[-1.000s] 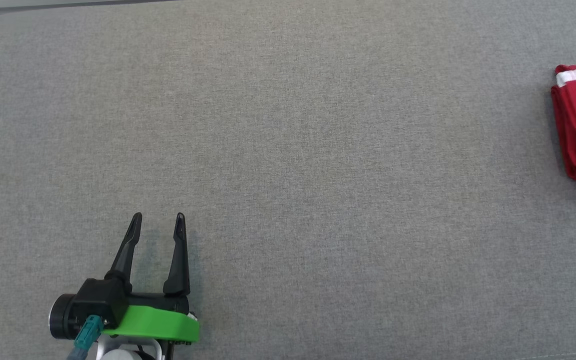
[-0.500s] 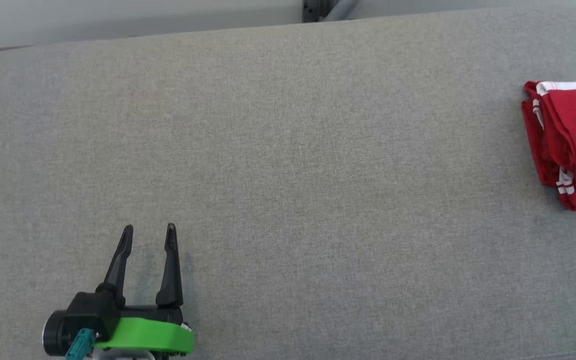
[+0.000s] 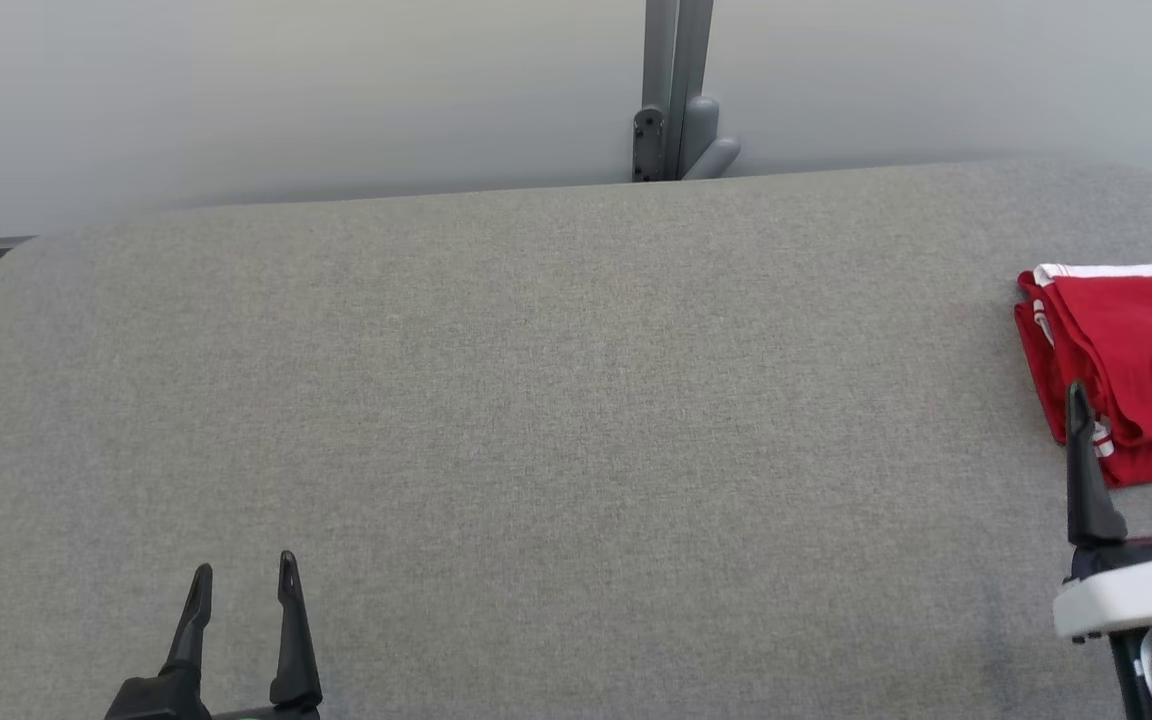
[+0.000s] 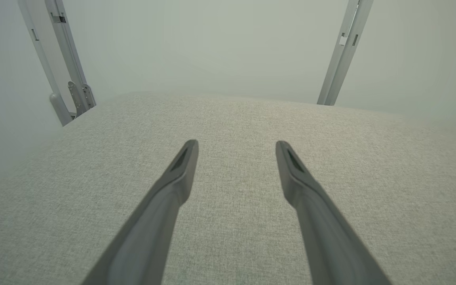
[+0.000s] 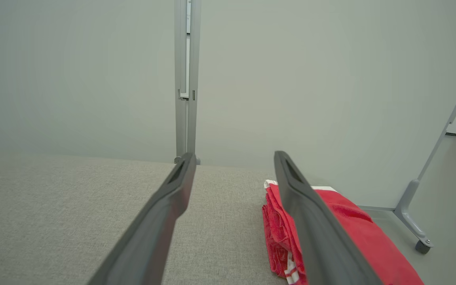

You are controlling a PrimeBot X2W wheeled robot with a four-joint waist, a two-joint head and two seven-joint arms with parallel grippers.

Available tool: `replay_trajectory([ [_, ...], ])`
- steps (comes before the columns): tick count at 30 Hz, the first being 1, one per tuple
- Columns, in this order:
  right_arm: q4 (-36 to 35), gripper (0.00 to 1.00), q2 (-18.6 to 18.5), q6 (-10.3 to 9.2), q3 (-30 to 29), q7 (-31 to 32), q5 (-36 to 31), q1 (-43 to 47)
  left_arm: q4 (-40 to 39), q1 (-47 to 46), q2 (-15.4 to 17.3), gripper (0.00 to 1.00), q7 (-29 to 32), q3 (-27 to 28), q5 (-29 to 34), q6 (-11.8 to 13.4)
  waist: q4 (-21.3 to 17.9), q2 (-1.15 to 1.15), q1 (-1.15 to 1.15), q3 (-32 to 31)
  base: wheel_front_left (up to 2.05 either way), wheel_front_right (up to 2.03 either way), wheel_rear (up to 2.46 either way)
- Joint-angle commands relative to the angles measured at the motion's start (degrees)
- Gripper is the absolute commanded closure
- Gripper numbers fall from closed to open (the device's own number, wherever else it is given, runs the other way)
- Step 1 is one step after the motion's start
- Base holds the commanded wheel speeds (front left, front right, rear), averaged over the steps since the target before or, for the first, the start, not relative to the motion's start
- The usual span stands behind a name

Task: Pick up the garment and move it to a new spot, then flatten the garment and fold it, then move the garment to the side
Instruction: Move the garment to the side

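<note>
Head view: left gripper [image 3: 244, 563] sits at the near-left of the grey bench [image 3: 576, 400], jaws spread wide, empty, over bare fabric. Right gripper [image 3: 1124, 385] jaws are equally wide and hold nothing. Its tips overlap the near edge of the folded red garment [image 3: 1126, 320] at the bench's right side; contact unclear.

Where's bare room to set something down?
The grey padded surface is bare from the left gripper across to the folded red garment. Crowded only at the right edge, where the right gripper hovers by the garment.
</note>
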Motion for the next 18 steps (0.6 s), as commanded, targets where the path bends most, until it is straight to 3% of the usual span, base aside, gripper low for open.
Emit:
replay_trajectory([
  [1, 1.02, 0.00, 1.26, -0.10, 0.01, -0.96, -0.81, 1.84, -0.15, 0.76, 0.08, 0.00, 0.00, 0.12, 0.45, 0.26, 1.33, 0.00, 0.00, -2.45, 0.00, 0.00, 0.00],
  [9, 2.85, 0.00, 6.42, -0.10, 0.57, -1.66, -4.01, 7.78, 1.71, 1.12, 0.09, 0.00, 0.00, -0.22, 0.62, -0.26, 2.85, 0.00, 0.00, -4.69, 0.00, 0.00, 0.00],
  [18, 5.15, 0.00, 7.99, -0.09, -1.42, -1.68, -3.93, 10.22, 1.70, 0.84, 0.09, 0.00, 0.00, -0.40, 1.14, -1.31, 3.05, 0.00, 0.00, -5.59, 0.00, 0.00, 0.00],
])
